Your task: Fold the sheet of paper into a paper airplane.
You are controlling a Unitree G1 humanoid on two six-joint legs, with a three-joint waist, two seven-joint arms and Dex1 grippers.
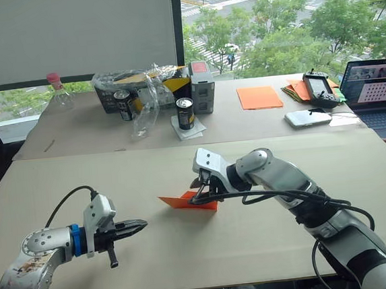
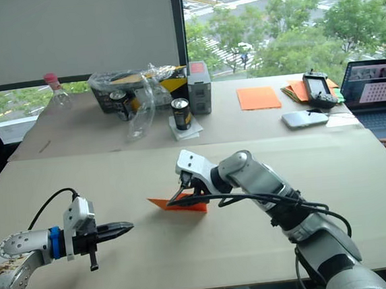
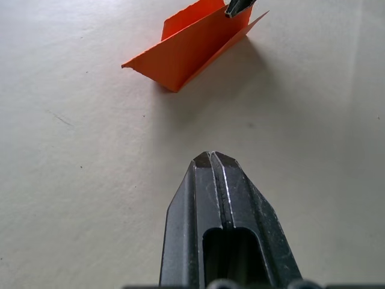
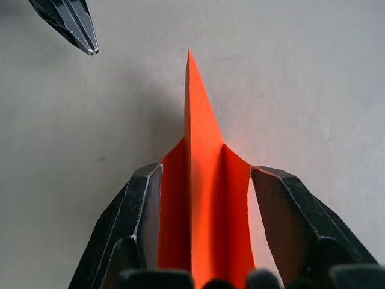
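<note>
Right tool point(image 4: 204, 180) spread astride the paper airplane point(image 1: 188, 201) on the tabletop point(image 1: 269, 239), left tool point(image 1: 138, 225) pressed together nearby; closing off-centre risks crushing the upright fold.

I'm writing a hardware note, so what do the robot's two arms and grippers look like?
Both arms are silver-grey metal with black cables looping along them. The left arm is scuffed, with a blue ring at the wrist and a white camera block. The left gripper and right gripper each have two tapered black fingers.
</note>
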